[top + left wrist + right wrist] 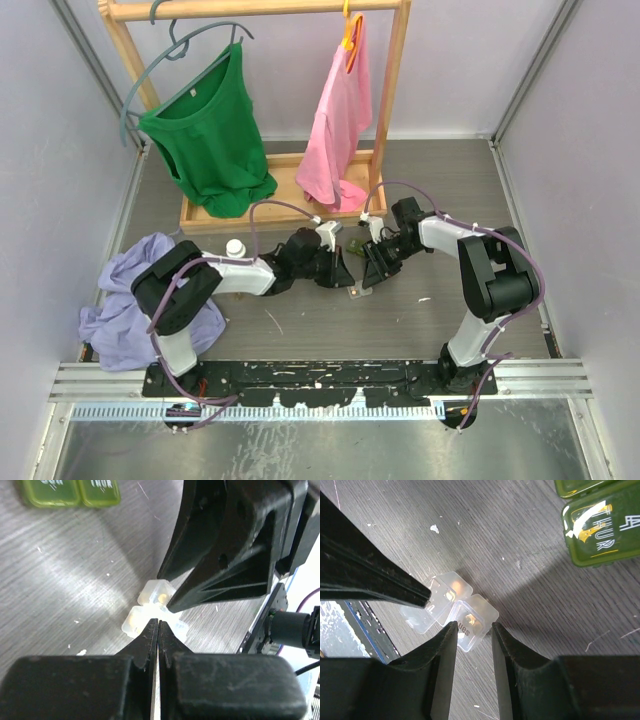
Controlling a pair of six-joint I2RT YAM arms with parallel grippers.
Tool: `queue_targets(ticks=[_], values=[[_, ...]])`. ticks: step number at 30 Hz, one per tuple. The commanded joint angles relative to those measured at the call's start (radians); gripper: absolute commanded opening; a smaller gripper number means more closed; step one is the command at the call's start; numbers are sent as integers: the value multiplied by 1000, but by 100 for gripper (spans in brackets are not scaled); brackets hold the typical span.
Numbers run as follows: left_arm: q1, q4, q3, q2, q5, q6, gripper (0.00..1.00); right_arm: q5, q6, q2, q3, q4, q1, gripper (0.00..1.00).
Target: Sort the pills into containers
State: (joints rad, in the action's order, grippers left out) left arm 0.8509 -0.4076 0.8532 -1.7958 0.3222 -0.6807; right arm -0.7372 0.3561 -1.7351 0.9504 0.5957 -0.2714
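Grey walled bay, grey scuffed tabletop (300,330). At the back is a wooden rack (390,100) with a green shirt (210,140) and a pink shirt (335,130) on hangers. A purple cloth (120,300) is heaped at the left edge, with a small white cap (235,247) just beyond it.

Both arms reach in to mid-table, tips nearly meeting over the clear box (455,605).

Clear box: flat on the tabletop between the two pincers. Yellowish pills (451,595) show through two of its cells. One cell reads "ues".

Right pincer (472,630): narrow gap, fingers either side of the near cell's corner and pressed to its walls, so it's clamped on the clear box.

Left pincer (158,630): fingers together, no gap showing. Tips sit at the box's edge on the side opposite the right pincer. In the right wrist view one tip touches the far cell. A thin clear flap lies right beside the tips. Can't tell whether it's pinched.

Green box (600,525): flat on the tabletop, apart from the clear box and farther from the arm bases. Lids look down. One lid reads "HUR" and has a white streak. Neither pincer is touching it.

White flecks are scattered on the tabletop around both boxes.
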Motion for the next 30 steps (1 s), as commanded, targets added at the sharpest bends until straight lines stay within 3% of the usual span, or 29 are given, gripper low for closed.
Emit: queue_targets(ticks=[1, 11, 22, 30], values=[[30, 44, 41, 32, 29, 42, 3, 59, 18, -20, 19, -13, -7, 38], [46, 145, 81, -24, -15, 50, 3, 62, 18, -18, 19, -13, -8, 38], [84, 306, 158, 112, -145, 164, 0, 62, 18, -19, 19, -13, -7, 38], [104, 339, 190, 165, -178, 194, 0, 62, 18, -21, 18, -13, -7, 38]])
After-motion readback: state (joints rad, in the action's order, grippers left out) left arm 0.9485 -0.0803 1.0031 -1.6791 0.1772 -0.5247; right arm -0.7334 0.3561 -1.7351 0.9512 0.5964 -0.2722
